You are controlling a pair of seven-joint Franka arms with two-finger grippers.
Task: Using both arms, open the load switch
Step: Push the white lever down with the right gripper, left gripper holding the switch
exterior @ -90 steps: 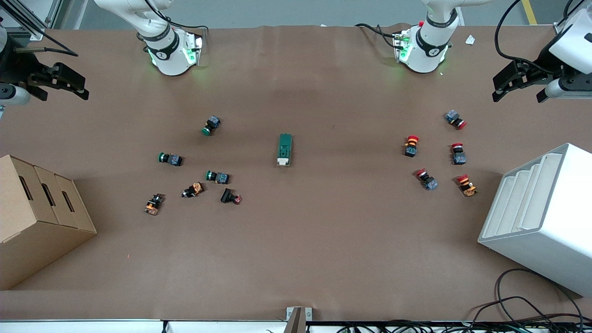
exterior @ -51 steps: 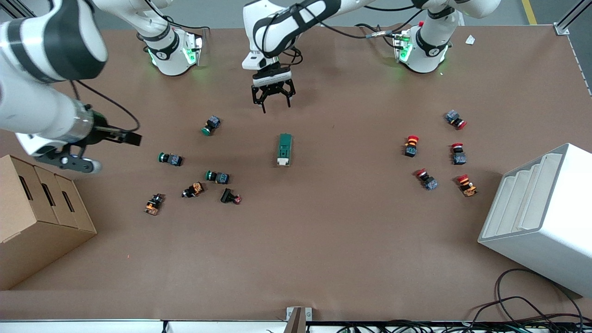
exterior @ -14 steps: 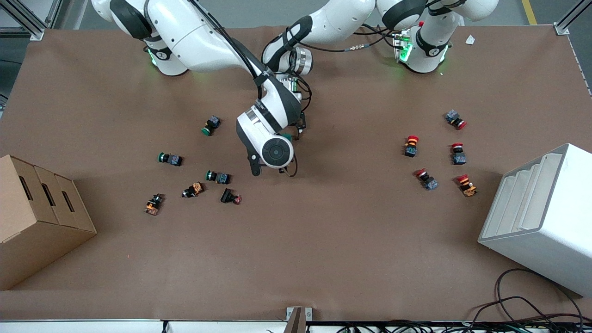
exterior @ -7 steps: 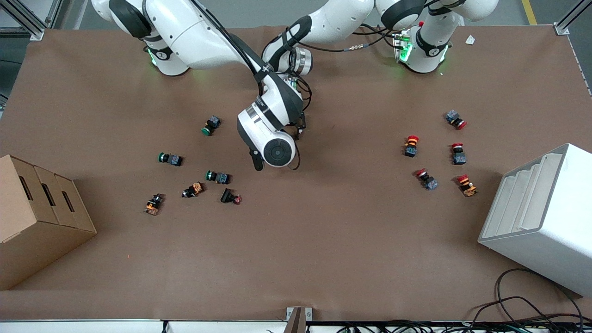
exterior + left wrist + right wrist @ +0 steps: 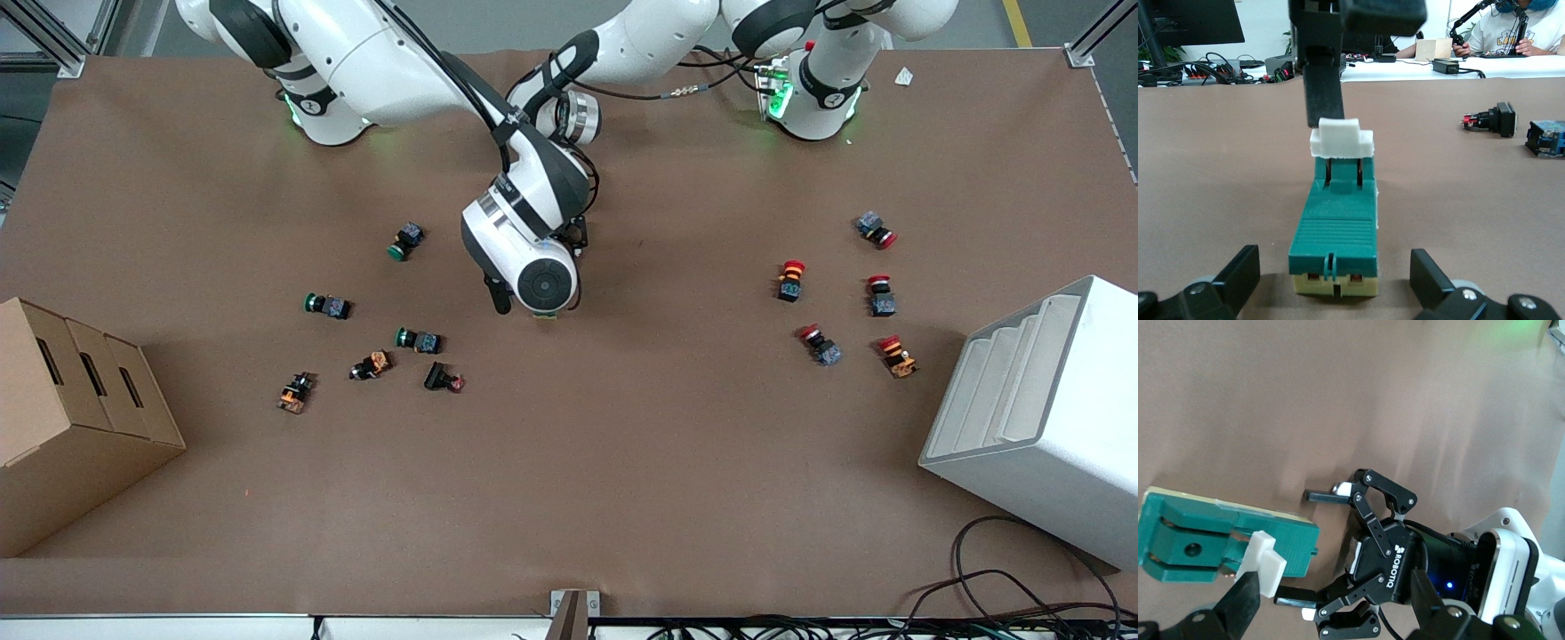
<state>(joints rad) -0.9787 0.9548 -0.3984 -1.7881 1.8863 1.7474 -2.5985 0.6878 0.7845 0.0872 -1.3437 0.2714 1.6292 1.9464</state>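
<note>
The load switch point(image 5: 1335, 233) is a dark-green block lying flat mid-table, its white lever point(image 5: 1341, 139) at the end away from my left wrist. My left gripper point(image 5: 1333, 272) is open and low, one finger on each side of the block's cream end, with gaps on both sides. My right gripper point(image 5: 1335, 600) is open over the lever end, and one finger point(image 5: 1321, 80) stands right at the white lever point(image 5: 1265, 563). In the front view the right arm's wrist point(image 5: 533, 262) covers nearly all of the load switch point(image 5: 544, 314).
Green-capped push buttons point(image 5: 406, 240) and several others lie toward the right arm's end, red-capped ones point(image 5: 790, 279) toward the left arm's end. A cardboard box point(image 5: 71, 409) and a white rack point(image 5: 1040, 418) stand at the table's two ends.
The right arm's wrist has come down and far across toward the left arm's end and settled over the switch. The left arm has come down and across to the block's other end.
</note>
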